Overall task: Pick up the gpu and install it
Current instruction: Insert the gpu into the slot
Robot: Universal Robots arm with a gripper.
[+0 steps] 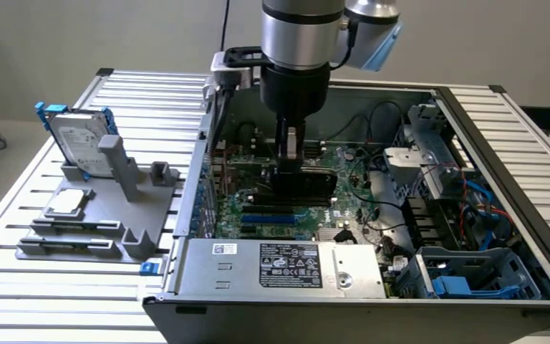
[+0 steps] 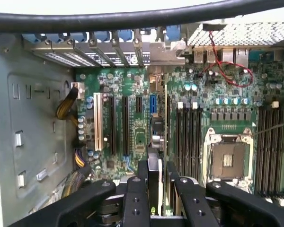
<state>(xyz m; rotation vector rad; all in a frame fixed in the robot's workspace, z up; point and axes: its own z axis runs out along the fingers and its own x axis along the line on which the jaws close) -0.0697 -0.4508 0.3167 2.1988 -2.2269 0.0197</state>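
- Exterior view: arm reaches down into the open case [image 1: 191, 179]; gripper [image 1: 294, 166] is low over the motherboard [image 1: 351, 208].
- Gripper state: fingers [image 2: 135, 201] are clamped on the gpu [image 1: 306, 188], one on each face.
- Gpu, location: wrist view shows the gpu [image 2: 155, 137] edge-on and upright, running along the expansion slots [image 2: 124, 125], between them and the memory slots [image 2: 187, 132]. Whether its edge touches a slot cannot be told.
- Step in hand, as judged: seating the card in its slot.
- Handling note: keep the card vertical and parallel to the slot, with its bracket end toward the rear openings [image 2: 109, 45]; press straight down and evenly, without twisting.
- Risk: the thin board would bend under a skewed push.
- Off-task: hard drive [image 1: 76, 140] stands on a stand outside the case.
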